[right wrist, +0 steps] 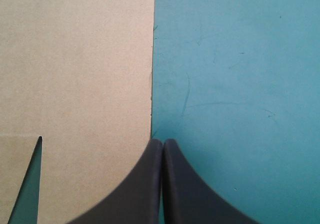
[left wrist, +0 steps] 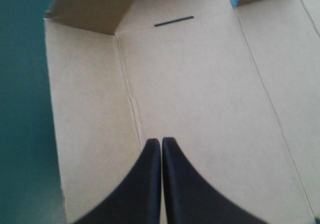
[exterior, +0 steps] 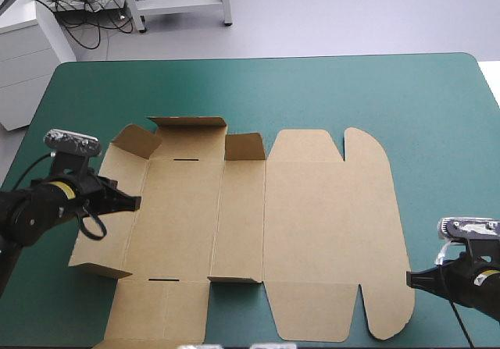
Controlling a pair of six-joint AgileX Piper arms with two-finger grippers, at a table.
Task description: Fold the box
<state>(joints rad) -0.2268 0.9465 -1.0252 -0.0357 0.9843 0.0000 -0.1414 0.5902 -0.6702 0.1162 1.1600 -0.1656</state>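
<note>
Brown box [exterior: 312,232] lies mostly flat on the tabletop [exterior: 351,91] (left flaps part-raised). Left pincer [exterior: 134,203], fingers together, over its left crease — right pincer [exterior: 412,279] likewise at its right edge. Best to lever walls up along creases.

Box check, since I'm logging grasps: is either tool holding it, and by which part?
Nothing is held. The left tool is shut above the box, by its left crease. The right tool is shut at its right edge.
</note>
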